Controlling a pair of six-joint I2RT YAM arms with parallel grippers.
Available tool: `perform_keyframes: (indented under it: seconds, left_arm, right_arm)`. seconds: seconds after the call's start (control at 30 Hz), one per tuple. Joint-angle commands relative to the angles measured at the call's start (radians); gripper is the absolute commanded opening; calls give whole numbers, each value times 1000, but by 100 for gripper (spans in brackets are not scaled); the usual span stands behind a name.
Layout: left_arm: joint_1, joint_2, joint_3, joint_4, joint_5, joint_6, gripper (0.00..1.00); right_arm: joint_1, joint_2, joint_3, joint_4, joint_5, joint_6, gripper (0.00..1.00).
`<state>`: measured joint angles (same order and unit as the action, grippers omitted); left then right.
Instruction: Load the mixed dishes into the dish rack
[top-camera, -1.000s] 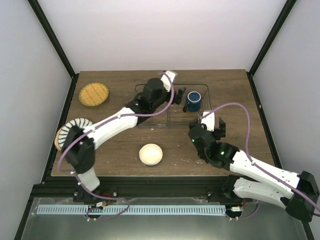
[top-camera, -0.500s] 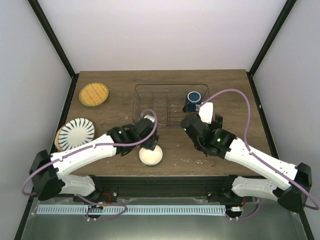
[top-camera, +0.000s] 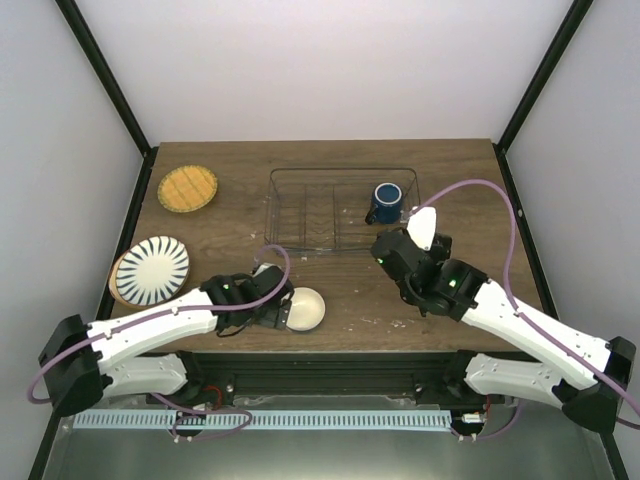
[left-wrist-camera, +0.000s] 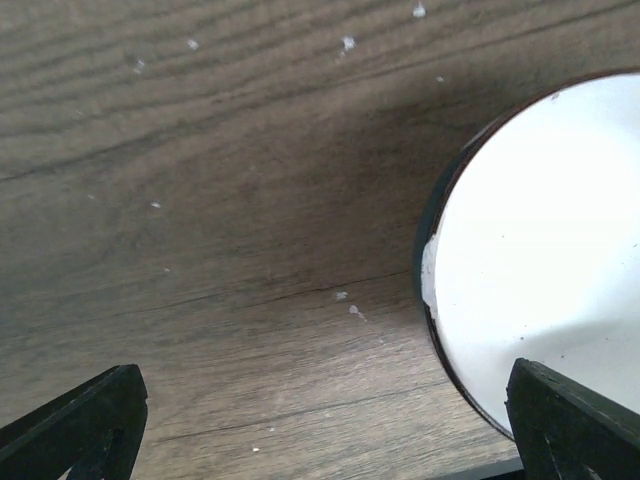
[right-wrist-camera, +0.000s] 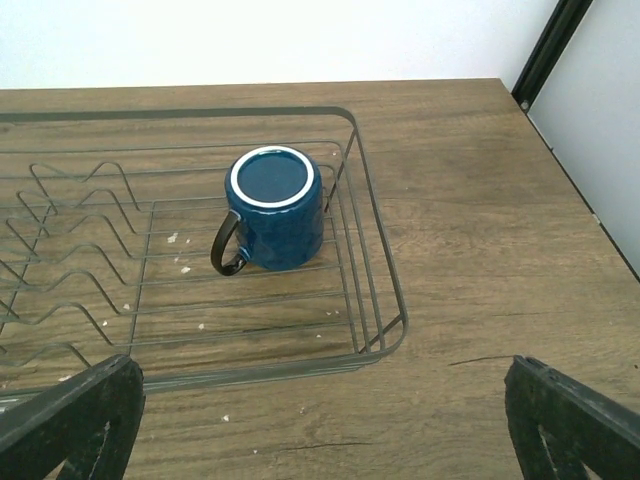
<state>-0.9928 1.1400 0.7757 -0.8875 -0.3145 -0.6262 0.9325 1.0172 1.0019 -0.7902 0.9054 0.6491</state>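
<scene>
A small cream bowl sits near the table's front edge. My left gripper is low beside it on its left, open, and holds nothing. In the left wrist view the bowl fills the right side, its rim by my right fingertip. The wire dish rack stands at the back centre, and the dark blue cup is upside down in its right end. My right gripper hovers open just in front of the rack's near right corner, facing the cup. The white striped plate lies on the tan plate at the left. The orange-yellow plate is at the back left.
Black frame posts rise at the table's back corners. The table's right edge shows in the right wrist view. A black rail runs along the near edge, just in front of the bowl.
My left arm has pulled back from over the rack to the near edge and come down beside the bowl. The right gripper has shifted slightly and stays open in front of the rack.
</scene>
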Motion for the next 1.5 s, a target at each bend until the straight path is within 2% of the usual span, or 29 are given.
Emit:
perform_keyframes:
  seconds: [0.0,0.57,0.63,0.93,1.13,1.27,1.47]
  left_arm:
    - [-2,59,-11,75,78,-28,100]
    - [-3,219,-52,268,212,-42,98]
    - [-3,221,-62,277,212,-45,92]
    - [-2,214,-79,296,212,-51,39]
    - [-3,182,-95,330,219,-52,14]
    - [-3,104,-119,405,241,-34,3]
    - [-1,-1,-100,450,244,39,3]
  right_arm:
    - [-3,4,0,-16,-8,28,100]
    - [-3,-14,-39,-16,1,31,100]
    - [-3,-16,-44,-17,2,33,100]
    - [-3,-3,-57,-9,1,36,100]
    - [-3,-2,-68,-8,-16,42,100]
    - [-4,-38,-100,76,-84,-14,100]
    - [-32,-141,-171,269,-299,-134,100]
